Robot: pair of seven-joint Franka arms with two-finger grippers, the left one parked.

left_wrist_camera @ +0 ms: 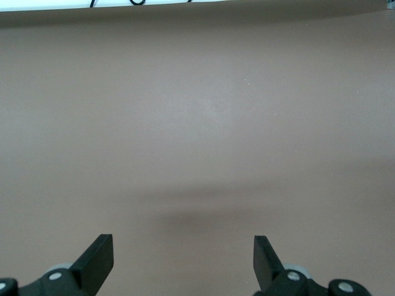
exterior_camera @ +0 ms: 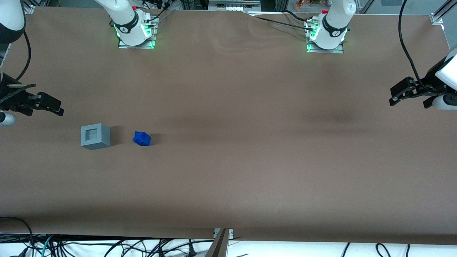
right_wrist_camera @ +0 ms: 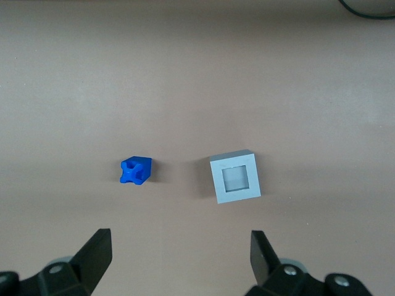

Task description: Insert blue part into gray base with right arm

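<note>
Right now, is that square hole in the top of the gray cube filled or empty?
Empty. The gray base shows an open socket; the blue part lies apart beside it on the table. The gripper hovers above both, jaws open.

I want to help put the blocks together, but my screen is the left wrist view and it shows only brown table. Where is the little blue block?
Observer: The small bright-blue plastic block lies on the table toward the working arm's end, beside the light-gray plastic cube, not touching it.
Operator: Is something in the cube's hole already?
Observer: No, the right wrist view shows its square socket empty and facing up.
Operator: Is the grabber holding anything?
Observer: No. The right arm's black two-finger gripper is open and hangs above the table, clear of both blocks.
</note>
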